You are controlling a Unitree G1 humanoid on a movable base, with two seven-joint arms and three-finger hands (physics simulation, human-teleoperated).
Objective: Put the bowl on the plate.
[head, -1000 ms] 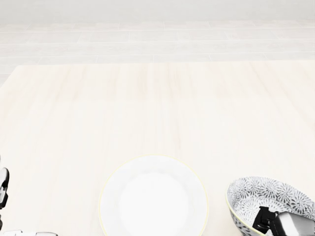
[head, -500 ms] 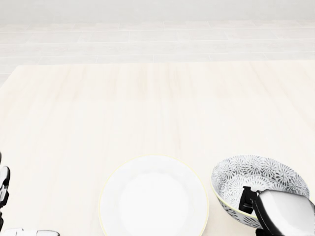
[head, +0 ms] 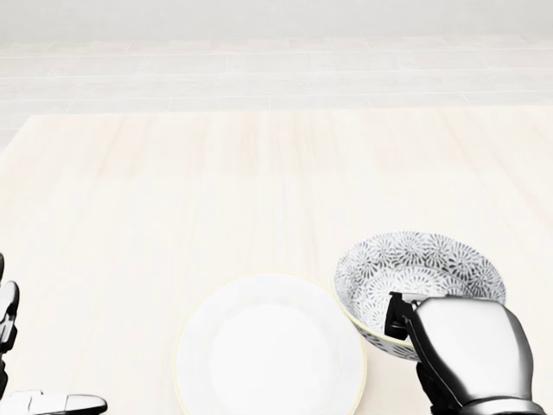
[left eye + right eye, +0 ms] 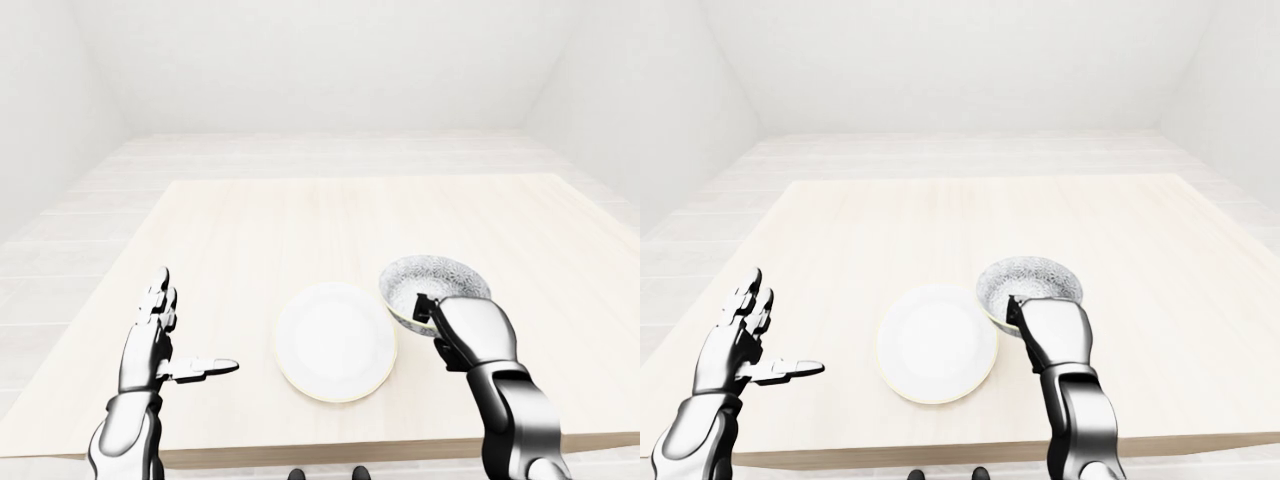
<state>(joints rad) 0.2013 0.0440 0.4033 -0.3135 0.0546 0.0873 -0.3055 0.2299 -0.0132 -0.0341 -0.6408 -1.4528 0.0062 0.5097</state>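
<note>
The patterned bowl (image 3: 421, 281) has been carried up and leftward in the head view, gripped at its near rim by the right hand (image 3: 467, 350). It now hangs just beside the white plate (image 3: 270, 346), its rim overlapping the plate's right edge, so placement appears close. The left hand (image 4: 160, 345) is held open above the table (image 3: 173, 190).

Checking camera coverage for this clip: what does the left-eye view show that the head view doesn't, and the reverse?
Only the left-eye view shows the whole left hand, fingers spread open above the table, plus the room's walls and the table's near edge. Only the head view shows the bowl's floral pattern clearly. Both show the right hand gripping the bowl's near rim, tilted, just right of the empty plate, its edge over the plate's rim.
</note>
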